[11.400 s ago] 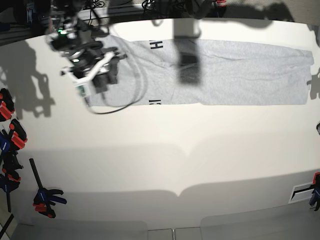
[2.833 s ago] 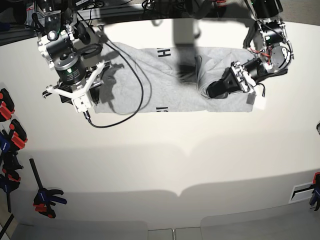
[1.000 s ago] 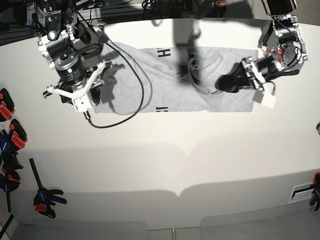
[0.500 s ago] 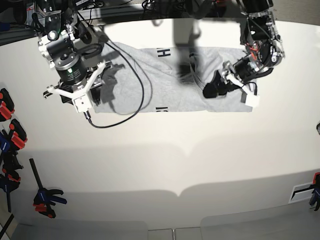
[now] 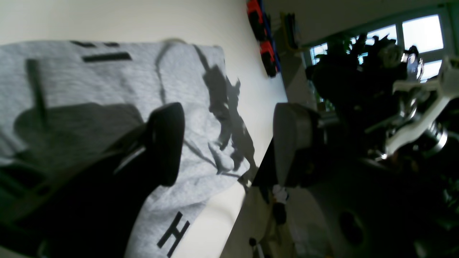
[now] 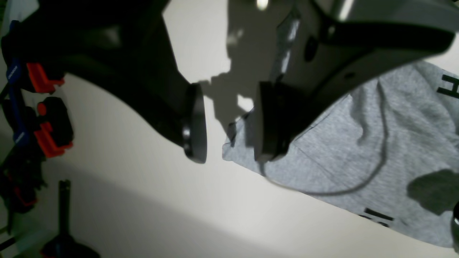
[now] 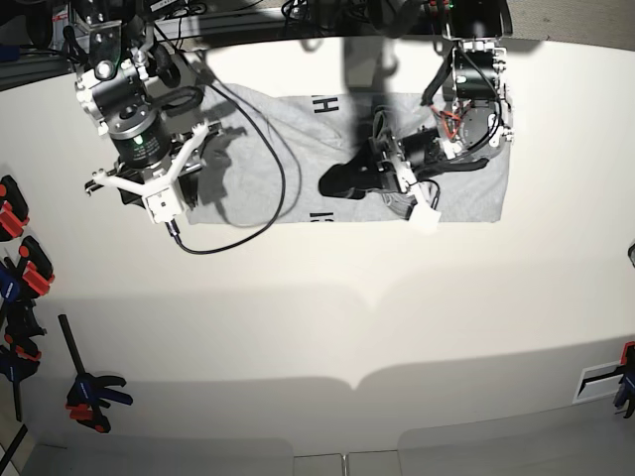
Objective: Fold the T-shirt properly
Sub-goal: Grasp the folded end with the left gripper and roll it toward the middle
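T-shirt: I see the T-shirt [image 7: 327, 149] lying flat across the upper middle of the base view on the white table [image 7: 327, 327], grey side up, with black letters showing at its top edge and bottom edge.
Left gripper: my left gripper [image 7: 347, 181] sits over the middle of the shirt in the base view; in the left wrist view [image 5: 226, 143] its jaws stand wide apart with nothing between them, one dark finger [image 5: 165, 143] above the grey cloth.
Right gripper: my right gripper [image 6: 226, 125] hangs at the shirt's edge in the upper left of the base view [image 7: 164, 193], jaws parted and holding nothing.
Cable: a black cable [image 7: 273, 174] loops across the left part of the shirt.
Clamps: red and blue clamps [image 7: 20, 268] line the left edge of the base view.
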Tool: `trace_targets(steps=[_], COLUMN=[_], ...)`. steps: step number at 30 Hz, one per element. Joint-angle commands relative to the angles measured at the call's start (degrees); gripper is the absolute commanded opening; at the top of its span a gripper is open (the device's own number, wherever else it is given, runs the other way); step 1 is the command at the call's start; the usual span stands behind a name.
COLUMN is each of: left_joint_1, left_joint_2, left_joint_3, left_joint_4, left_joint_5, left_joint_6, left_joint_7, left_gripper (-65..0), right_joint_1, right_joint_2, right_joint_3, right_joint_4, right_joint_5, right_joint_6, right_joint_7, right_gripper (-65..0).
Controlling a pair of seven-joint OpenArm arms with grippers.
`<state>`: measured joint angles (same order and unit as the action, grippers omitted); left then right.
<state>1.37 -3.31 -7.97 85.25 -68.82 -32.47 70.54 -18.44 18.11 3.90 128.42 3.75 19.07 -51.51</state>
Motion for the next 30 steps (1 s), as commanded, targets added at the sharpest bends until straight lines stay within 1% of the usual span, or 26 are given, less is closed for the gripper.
trace_targets(steps=[1, 4, 9, 12, 15, 16, 18, 19, 21, 22, 23, 24, 26, 27, 28, 30], left_joint_1=[-1.4, -2.1, -3.4, -3.1, -3.1, -3.1, -3.1, -3.1, -2.4, -1.7, -1.1, -0.2, 1.0, 1.4, 1.6, 1.4], left_joint_2=[-0.1, -1.1, -3.1, -3.1, -3.0, -3.0, -3.0, -3.0, -3.0, -2.8, -2.3, -1.6, -0.3, 0.2, 0.6, 0.7], left_joint_3=[0.0, -0.3, -1.2, -5.2, -11.0, -12.9, -15.6, -16.4, -16.5, -16.2, -15.9, -15.4, -13.8, -12.6, -11.1, -7.9], left_joint_4=[1.0, 1.0, 2.5, 7.0, 12.9, 14.9, 17.5, 17.8, 17.4, 17.0, 16.5, 16.1, 15.6, 15.3, 14.9, 12.8], left_joint_5=[-1.7, -1.8, -1.9, -2.0, -1.1, 0.9, 7.0, 10.0, 15.5, 17.6, 18.8, 19.3, 19.4, 20.2, 23.2, 33.4], left_joint_6=[-0.6, -0.5, -0.5, -0.5, -0.6, -0.6, -0.5, 0.3, 5.0, 6.8, 7.9, 8.4, 8.3, 8.3, 8.2, 8.9], left_joint_7=[-0.6, 0.2, 4.7, 4.7, 3.4, 2.8, 1.1, 0.3, -2.3, -3.5, -4.3, -4.7, -4.7, -6.0, -8.9, -17.2], left_gripper=[-28.9, -28.9, -28.9, -28.9, -28.9, -28.9, -28.9, -28.9, -28.9, -28.9, -28.9, -28.9, -28.9, -28.9, -28.9, -28.9], right_joint_1=[0.3, 0.3, 0.3, 0.3, 0.3, 0.3, 0.3, 0.3, 0.4, 0.4, 0.5, 0.5, 0.5, 0.5, 0.5, 0.5], right_joint_2=[0.5, 0.5, 0.5, 0.5, 0.5, 0.5, 0.5, 0.5, 0.5, 0.5, 0.4, 0.5, 0.5, 0.5, 0.5, 0.5], right_joint_3=[0.3, 0.3, 0.3, 0.3, 0.3, 0.3, 0.3, 0.3, 0.3, 0.3, 0.3, 0.3, 0.3, 0.3, 0.3, 0.3], right_joint_4=[1.2, 1.2, 1.2, 1.2, 1.2, 1.2, 1.2, 1.2, 1.2, 1.2, 1.2, 1.2, 1.2, 1.2, 1.2, 1.2], right_joint_5=[-1.2, -2.3, -2.3, -2.3, -2.3, -2.3, -2.3, -2.3, -2.3, -2.2, -2.1, -2.1, -2.1, -2.1, -2.1, -2.1], right_joint_6=[0.0, 0.0, 0.0, 0.0, 0.0, 0.0, 0.0, 0.0, 0.0, 0.0, 0.0, 0.0, 0.0, 0.0, 0.0, 0.0], right_joint_7=[1.4, 0.9, 0.9, 1.2, 1.6, 2.1, 3.1, 3.8, 5.2, 5.3, 5.2, 5.1, 4.3, 3.9, 3.7, 3.7], right_gripper=[-43.8, -43.8, -43.8, -43.8, -43.8, -43.8, -43.8, -43.8, -43.8, -43.8, -43.8, -43.8, -43.8, -43.8, -43.8, -43.8])
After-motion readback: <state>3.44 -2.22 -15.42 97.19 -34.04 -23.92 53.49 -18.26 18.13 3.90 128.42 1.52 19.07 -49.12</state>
